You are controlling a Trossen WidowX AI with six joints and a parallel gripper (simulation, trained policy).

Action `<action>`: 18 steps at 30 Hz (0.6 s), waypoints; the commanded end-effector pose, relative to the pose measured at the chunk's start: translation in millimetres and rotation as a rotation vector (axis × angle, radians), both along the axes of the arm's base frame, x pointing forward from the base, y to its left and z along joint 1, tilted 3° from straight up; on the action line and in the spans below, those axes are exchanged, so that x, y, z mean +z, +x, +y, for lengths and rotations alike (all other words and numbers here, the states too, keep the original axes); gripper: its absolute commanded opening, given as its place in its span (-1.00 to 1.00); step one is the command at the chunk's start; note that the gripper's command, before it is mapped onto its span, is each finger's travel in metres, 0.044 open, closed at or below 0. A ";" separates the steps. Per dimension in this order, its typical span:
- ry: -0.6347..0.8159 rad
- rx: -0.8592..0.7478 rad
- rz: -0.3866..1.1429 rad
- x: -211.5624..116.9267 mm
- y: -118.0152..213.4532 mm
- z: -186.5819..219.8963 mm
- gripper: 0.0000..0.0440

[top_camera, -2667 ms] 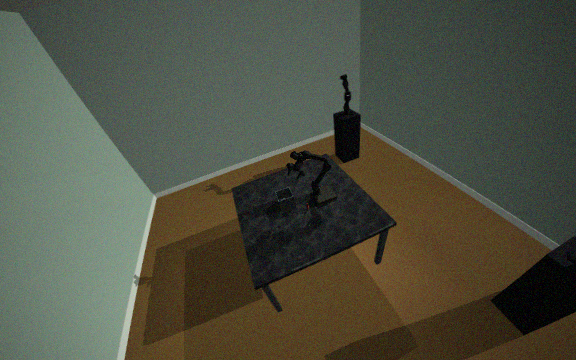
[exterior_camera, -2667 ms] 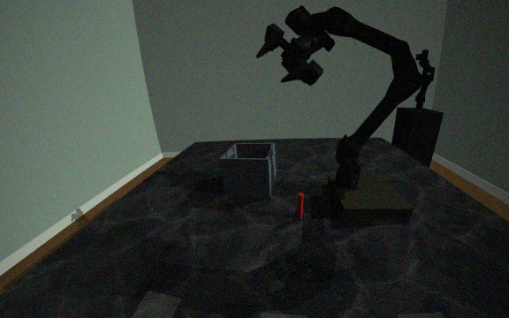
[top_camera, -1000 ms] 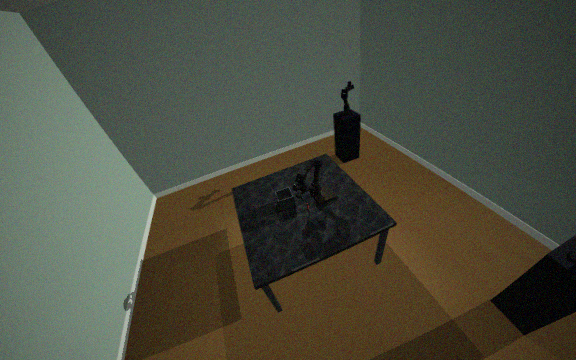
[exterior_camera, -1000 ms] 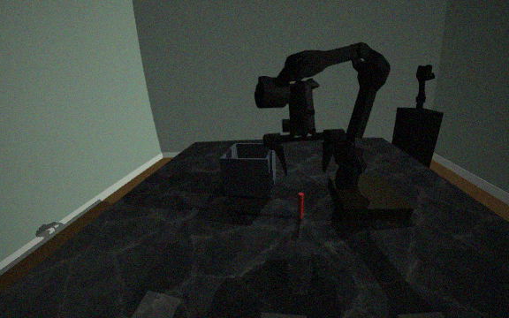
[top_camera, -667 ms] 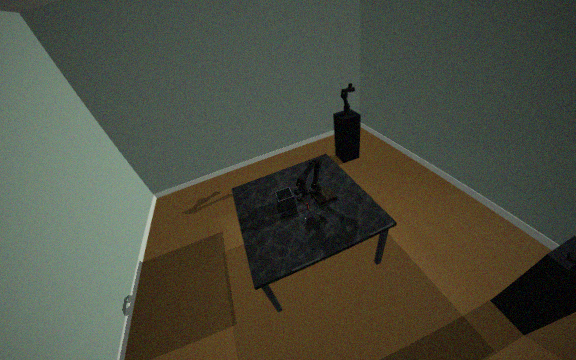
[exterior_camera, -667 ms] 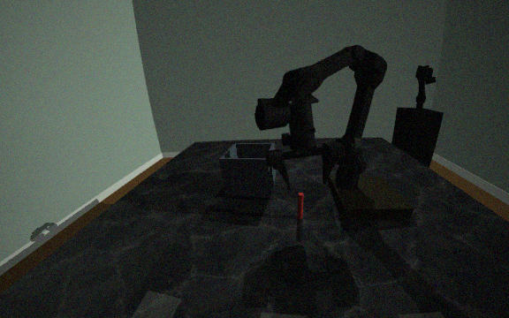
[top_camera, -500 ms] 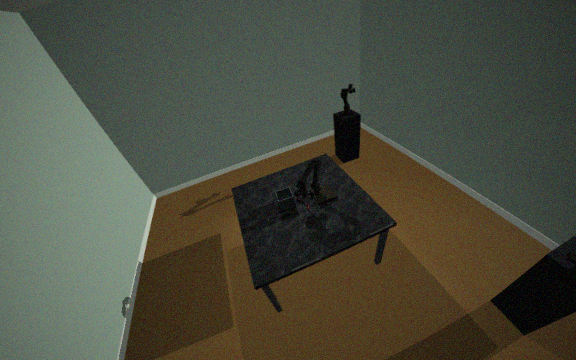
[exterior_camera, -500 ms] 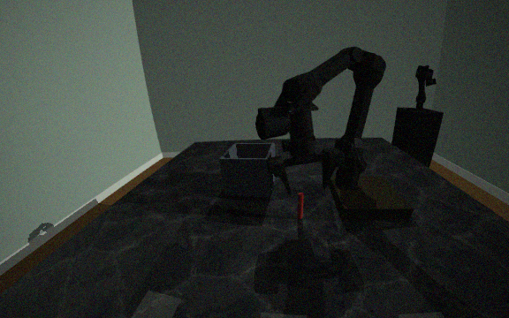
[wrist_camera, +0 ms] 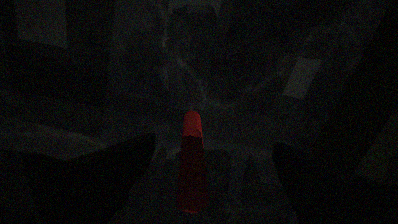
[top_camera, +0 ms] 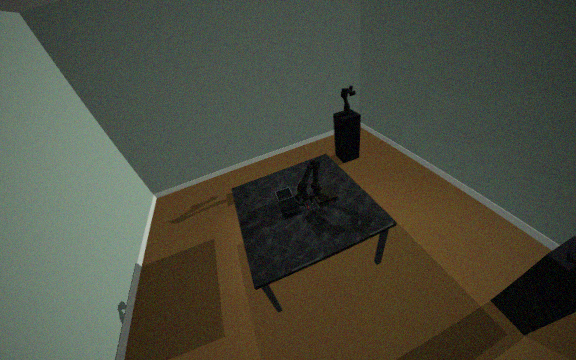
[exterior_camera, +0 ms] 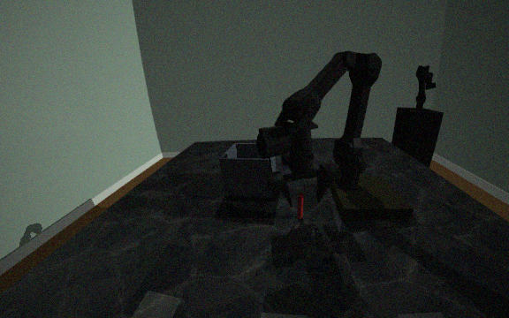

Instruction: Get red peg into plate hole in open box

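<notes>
While the scene is dimly lit, the red peg (top_camera: pixel 308 206) (exterior_camera: pixel 300 207) (wrist_camera: pixel 193 162) can be made out standing upright on the dark table (top_camera: pixel 278 265) (exterior_camera: pixel 219 274), outside the open box (top_camera: pixel 284 194) (exterior_camera: pixel 246 177). The claw (exterior_camera: pixel 306 200) (wrist_camera: pixel 214 144) is lowered around it, fingers spread, one on each side, with a gap seen at both in the wrist view; nothing is pinched. The peg sits nearer the finger at the left of that view, so off-centre. Step in hand is judged to be the grasp: peg not picked up, insertion not begun. For the next move, the fingers need to be brought together evenly on the shaft, ideally with the peg centred first, since it could be pushed or tipped if one finger touches early. Whether the tips are low enough for a firm hold cannot be told. After that, a straight lift clear of the box wall is called for, then a carry over the opening. The plate and its hole cannot be seen, so alignment cannot be judged.
</notes>
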State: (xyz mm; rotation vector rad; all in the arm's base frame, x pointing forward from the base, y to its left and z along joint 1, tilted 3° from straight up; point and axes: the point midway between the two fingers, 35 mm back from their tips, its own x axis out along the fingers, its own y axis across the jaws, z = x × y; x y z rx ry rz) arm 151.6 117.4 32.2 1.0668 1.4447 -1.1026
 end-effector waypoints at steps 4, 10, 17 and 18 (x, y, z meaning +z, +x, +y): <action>0.003 0.020 -0.011 -14.8 6.0 4.9 -0.16; 0.017 0.050 -0.024 -20.3 11.4 10.5 -0.88; 0.057 0.040 -0.058 -11.8 19.5 16.7 -1.00; 0.064 0.036 -0.066 -9.4 21.1 17.8 -1.00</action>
